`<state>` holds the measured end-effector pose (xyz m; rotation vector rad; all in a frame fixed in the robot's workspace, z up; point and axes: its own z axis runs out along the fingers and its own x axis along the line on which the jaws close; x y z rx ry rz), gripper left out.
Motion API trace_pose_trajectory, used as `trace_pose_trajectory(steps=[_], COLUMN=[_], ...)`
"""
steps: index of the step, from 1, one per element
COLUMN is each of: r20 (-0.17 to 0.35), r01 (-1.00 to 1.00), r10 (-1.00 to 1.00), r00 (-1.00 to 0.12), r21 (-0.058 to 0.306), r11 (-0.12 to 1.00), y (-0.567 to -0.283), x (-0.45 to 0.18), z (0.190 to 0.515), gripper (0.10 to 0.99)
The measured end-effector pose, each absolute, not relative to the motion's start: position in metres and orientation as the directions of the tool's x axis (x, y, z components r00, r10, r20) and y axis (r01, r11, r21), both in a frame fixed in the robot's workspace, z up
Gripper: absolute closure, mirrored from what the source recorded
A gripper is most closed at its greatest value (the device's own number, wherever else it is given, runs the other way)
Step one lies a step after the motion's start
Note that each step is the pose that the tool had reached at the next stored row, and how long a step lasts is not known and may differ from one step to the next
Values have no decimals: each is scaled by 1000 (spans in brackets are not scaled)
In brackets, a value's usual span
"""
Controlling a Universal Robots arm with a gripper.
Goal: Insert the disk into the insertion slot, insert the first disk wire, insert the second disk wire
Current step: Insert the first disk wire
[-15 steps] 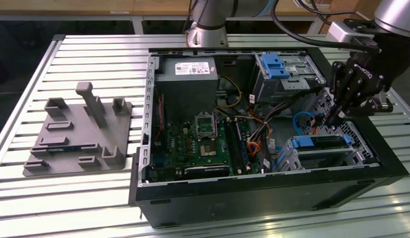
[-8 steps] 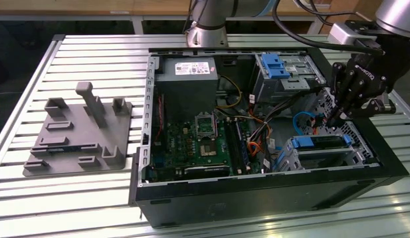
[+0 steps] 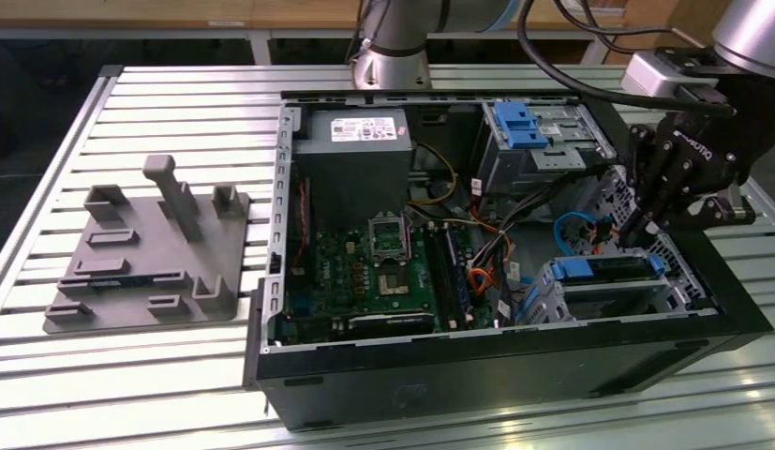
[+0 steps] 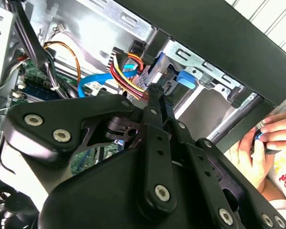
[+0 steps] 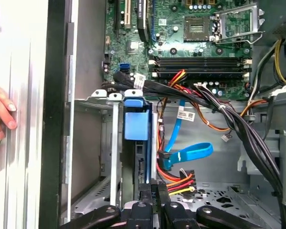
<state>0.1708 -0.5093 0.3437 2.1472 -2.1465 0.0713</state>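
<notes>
the gripper [image 5: 155, 187] is hanging low inside the computer case [image 3: 487, 375]. its fingers [image 4: 152, 126] are drawn together into one narrow blade, probably because the gap between cage and cables is tight. whether a plug is being pinched at the tips, i cannot tell.

just past the tips, the power wires [image 5: 180, 180], red, yellow and black, are running toward the back of the drive. a blue data cable [image 5: 188, 152] is looping just beside them. whether either one is seated is hidden.

the disk [image 3: 608, 266] is lying inside the insertion slot [image 3: 668, 298], with its blue carrier showing at both ends. the first step therefore looks done, and the work is now sitting at the wires.

a person's hands are beyond the outer wall of the case, holding a small dark object.

further in, the motherboard [image 3: 375, 272] is lying flat on the case floor, well apart from the gripper. the taller bay [image 3: 556, 141] is carrying its own blue bracket.

beyond the case, toward the exterior view's left, a grey fixture [image 3: 150, 262] is sitting unused on the slatted worktop [image 3: 137, 375].
</notes>
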Motion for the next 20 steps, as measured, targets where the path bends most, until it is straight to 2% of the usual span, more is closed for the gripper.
trace_pose_trajectory(steps=[20], r20=[104], r01=[-999], r10=[-995], r00=[-3], r21=[40], r11=[7], y=[-516], x=[171], z=[341], gripper=[922])
